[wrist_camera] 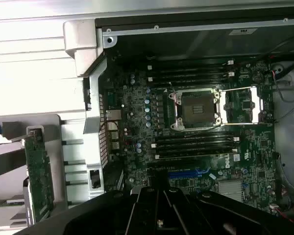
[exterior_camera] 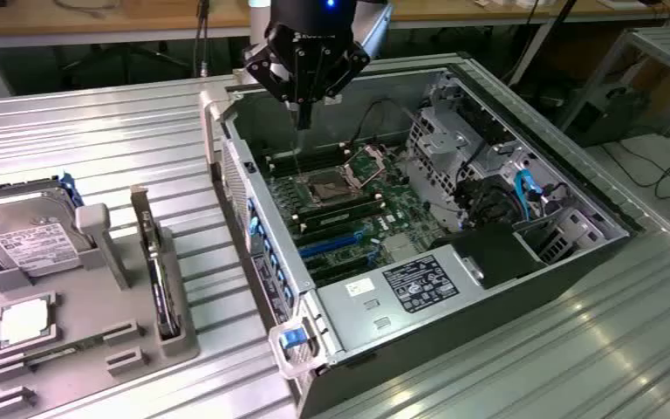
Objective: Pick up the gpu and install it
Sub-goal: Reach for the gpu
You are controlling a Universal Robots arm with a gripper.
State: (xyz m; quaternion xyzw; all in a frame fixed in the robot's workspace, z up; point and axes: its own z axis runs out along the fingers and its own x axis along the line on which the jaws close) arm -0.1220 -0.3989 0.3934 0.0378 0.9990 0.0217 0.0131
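While the gpu (exterior_camera: 156, 271) stands untouched on its long edge in a slot of the grey holder (exterior_camera: 102, 305), the step in hand is judged to be the approach for the pick-up; nothing is grasped yet.

Scan of the exterior view, left to right:
- Hard drive (exterior_camera: 21, 236) with white label leans at the holder's left end. The square CPU chip (exterior_camera: 27, 320) lies flat, nearer the camera. Neither is the target.
- The gpu sits upright along the holder's right side, thin edge up.
- The open computer case (exterior_camera: 242, 188) follows, its side wall between the holder and the motherboard (exterior_camera: 393, 209).
- The claw (exterior_camera: 303, 118) hangs above the far-left part of the case, over the motherboard near the empty CPU socket (exterior_camera: 332, 185). Its fingers are pressed together and hold nothing.

Judgement on doing the step well: the fingers need to part before any descent. The approach should come from above and line up across the card's thin direction, so the pads meet its two faces near mid-length. The pull should then be straight up, so the card does not bind in its slot. The case wall and the hard drive need clearance.

Relative position: the gpu lies well apart from the claw, outside the case, lower, toward the exterior view's left and nearer the camera. The wrist view shows its green board (wrist_camera: 39, 171) beyond the case wall.
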